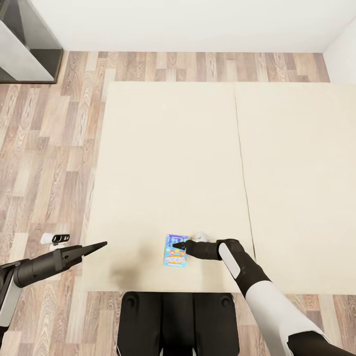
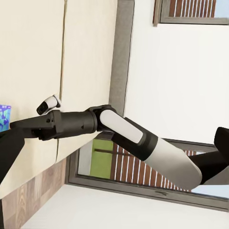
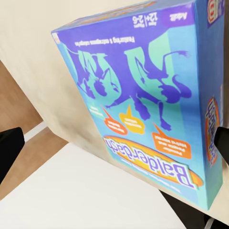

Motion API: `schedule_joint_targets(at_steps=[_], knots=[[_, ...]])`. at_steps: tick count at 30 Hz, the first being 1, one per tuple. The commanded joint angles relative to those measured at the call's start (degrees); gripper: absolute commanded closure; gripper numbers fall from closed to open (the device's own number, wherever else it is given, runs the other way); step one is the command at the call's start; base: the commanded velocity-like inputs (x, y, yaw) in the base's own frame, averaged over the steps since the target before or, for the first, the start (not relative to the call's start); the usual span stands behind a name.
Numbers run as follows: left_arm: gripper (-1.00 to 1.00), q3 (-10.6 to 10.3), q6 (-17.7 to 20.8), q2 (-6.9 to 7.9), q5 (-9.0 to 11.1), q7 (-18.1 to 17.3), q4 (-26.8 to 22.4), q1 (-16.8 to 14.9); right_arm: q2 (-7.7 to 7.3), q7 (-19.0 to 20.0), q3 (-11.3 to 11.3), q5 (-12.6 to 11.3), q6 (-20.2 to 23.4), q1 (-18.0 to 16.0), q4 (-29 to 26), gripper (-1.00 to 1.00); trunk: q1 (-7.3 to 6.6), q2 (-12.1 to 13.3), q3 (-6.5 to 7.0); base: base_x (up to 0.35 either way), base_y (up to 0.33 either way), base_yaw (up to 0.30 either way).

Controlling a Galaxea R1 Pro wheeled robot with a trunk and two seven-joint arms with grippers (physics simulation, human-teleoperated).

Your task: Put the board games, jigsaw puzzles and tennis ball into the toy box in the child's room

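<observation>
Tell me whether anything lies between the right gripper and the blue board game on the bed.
Nothing visible does. The right gripper is already at the blue board game, which lies flat near the bed's near edge, with no other object around it.

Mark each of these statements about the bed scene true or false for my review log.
1. A blue board game lies near the bed's front edge. True.
2. The right end effector is at the blue box. True.
3. The left end effector grips the box. False: it is off to the side, apart from it.
4. The bed has a green blanket. False: bare cream mattress.
5. The floor is carpeted. False: wood planks.
</observation>
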Motion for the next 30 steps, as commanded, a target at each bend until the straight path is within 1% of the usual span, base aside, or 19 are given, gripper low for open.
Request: schedule_joint_targets(at_steps=[1,10,21,30], knots=[[-1.00,-0.02,0.61,0.01,-0.05,-0.23,-0.01,-0.01,0.00,0.10,-0.01,0.04,0.23,0.00,-0.05,-1.00,0.03,-0.09,-0.06,0.000,0.005,0.000],[-1.00,-0.02,0.62,0.01,-0.05,-0.23,-0.01,-0.01,0.00,0.08,-0.01,0.04,0.23,0.02,-0.04,-1.00,0.03,-0.09,-0.06,0.000,0.096,0.000],[-1.00,0.01,0.62,0.01,-0.05,-0.23,-0.01,-0.01,0.00,0.01,-0.01,0.04,0.23,0.00,-0.03,-1.00,0.03,-0.09,-0.06,0.000,0.015,0.000],[-1.00,-0.04,0.62,0.01,-0.05,-0.23,-0.01,-0.01,0.00,0.01,-0.01,0.04,0.14,0.02,-0.04,-1.00,0.03,-0.09,-0.06,0.000,0.108,0.000]])
